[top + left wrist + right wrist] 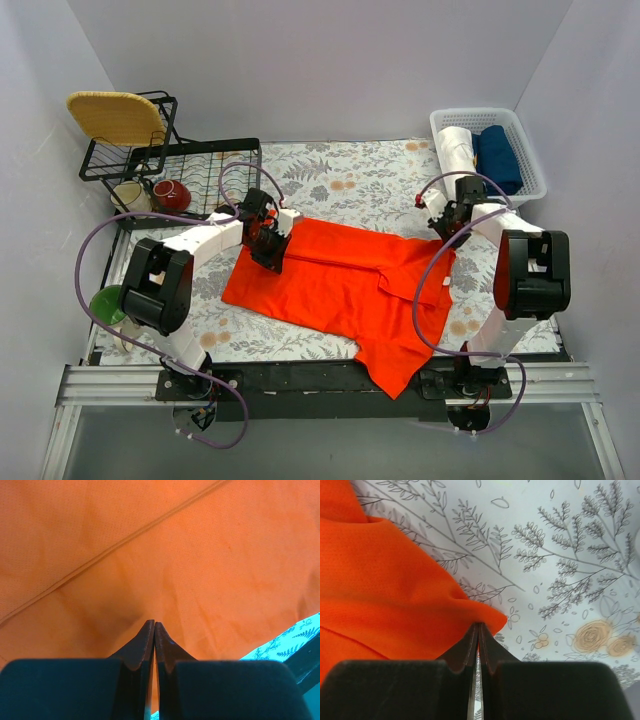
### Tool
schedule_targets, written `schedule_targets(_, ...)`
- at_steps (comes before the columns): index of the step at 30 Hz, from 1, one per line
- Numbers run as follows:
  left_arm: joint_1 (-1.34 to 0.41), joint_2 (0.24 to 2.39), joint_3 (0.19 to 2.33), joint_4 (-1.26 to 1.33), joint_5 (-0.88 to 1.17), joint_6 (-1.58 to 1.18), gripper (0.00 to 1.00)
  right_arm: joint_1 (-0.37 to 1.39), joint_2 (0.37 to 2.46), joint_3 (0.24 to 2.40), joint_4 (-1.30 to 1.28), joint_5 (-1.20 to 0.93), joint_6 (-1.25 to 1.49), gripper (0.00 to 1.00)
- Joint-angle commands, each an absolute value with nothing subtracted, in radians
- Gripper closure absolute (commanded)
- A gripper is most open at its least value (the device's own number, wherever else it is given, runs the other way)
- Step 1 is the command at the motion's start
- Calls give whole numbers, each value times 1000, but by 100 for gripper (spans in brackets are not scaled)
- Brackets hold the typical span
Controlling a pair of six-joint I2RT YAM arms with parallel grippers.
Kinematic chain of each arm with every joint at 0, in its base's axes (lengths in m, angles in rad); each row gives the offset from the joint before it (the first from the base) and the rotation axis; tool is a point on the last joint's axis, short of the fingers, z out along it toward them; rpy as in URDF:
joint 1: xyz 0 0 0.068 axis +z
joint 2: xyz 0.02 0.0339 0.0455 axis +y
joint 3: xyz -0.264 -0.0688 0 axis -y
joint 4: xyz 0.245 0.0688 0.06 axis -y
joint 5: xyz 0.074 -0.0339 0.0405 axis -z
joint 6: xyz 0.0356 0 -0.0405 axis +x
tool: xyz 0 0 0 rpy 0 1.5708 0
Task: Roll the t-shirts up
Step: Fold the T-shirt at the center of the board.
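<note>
The t-shirt [200,555] is cut off by the top and left edges of the left wrist view.

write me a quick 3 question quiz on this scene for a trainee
1. True or false: the shirt is already rolled up.
2. What lies in the basket? A) a mug B) a white and a blue bundle C) a bowl
3. Fill in: the left fingers and right fingers are both ___ on the shirt.
Key: 1 false; 2 B; 3 shut
</note>
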State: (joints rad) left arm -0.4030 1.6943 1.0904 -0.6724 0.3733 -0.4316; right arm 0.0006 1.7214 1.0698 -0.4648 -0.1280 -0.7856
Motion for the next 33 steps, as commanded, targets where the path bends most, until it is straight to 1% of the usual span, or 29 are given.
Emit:
schedule_targets(1, -416, 1647, 1086, -672, 379, -451, 100, 35, 1762, 1097, -342, -38, -836, 92)
schedule_targets(3, -422, 1649, 1097, -683, 368, -440, 100, 41, 1804, 1129, -312, -14, -845, 92)
schedule_targets(9, -425, 1641, 1149, -716, 319, -390, 100, 46, 1933, 1278, -327, -5, -822, 92)
schedule_targets(11, -425, 1629, 1170, -719, 302, -371, 95, 49, 1963, 1333, -331, -5, -819, 92)
schedule_targets(12, -425, 1625, 1180, -715, 285, -368, 89, 51, 1971, 1351, -336, -5, -821, 92)
schedule_targets(14, -425, 1621, 1215, -669, 226, -379, 84, 51, 1986, 1384, -339, -5, -824, 92)
schedule_targets(15, -425, 1626, 1232, -645, 151, -386, 82, 52, 1987, 1388, -339, 23, -827, 92)
schedule_targets(17, -425, 1672, 1290, -589, 109, -388, 84, 51, 1985, 1390, -342, 34, -844, 92)
schedule_targets(18, -425, 1695, 1313, -580, 89, -385, 90, 51, 1982, 1387, -341, 37, -850, 92)
schedule_targets(20, -425, 1774, 1385, -558, 54, -383, 99, 51, 1968, 1359, -328, 44, -879, 92)
schedule_targets(24, -425, 1893, 1474, -555, -29, -376, 100, 51, 1936, 1302, -285, 67, -930, 92)
schedule_targets(28, -425, 1943, 1485, -532, -54, -370, 100, 51, 1930, 1276, -249, 97, -959, 93)
schedule_targets(33, -425, 1996, 1483, -517, -95, -370, 100, 51, 1956, 1296, -224, 123, -963, 93)
